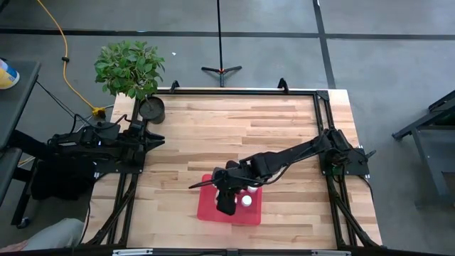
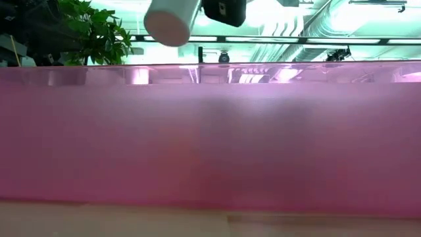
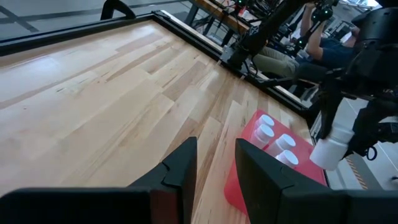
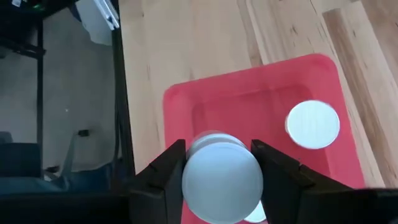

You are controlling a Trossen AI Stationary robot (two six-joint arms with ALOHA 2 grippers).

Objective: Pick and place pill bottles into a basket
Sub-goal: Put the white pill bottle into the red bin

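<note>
Wooden tabletop, seen from above, carries the red-pink basket near its front edge. Held white pill bottle hangs directly over the basket, pinched across its body by the right gripper. It looks light, rigid and smooth-walled, so a firm squeeze on the cylinder's sides, below the cap, probably suits it best. Other white bottles already stand inside the basket. Well away from the basket, the left gripper waits with fingers slightly apart, holding nothing.

White pill bottles in red-pink basket, pale striped wood table
</note>
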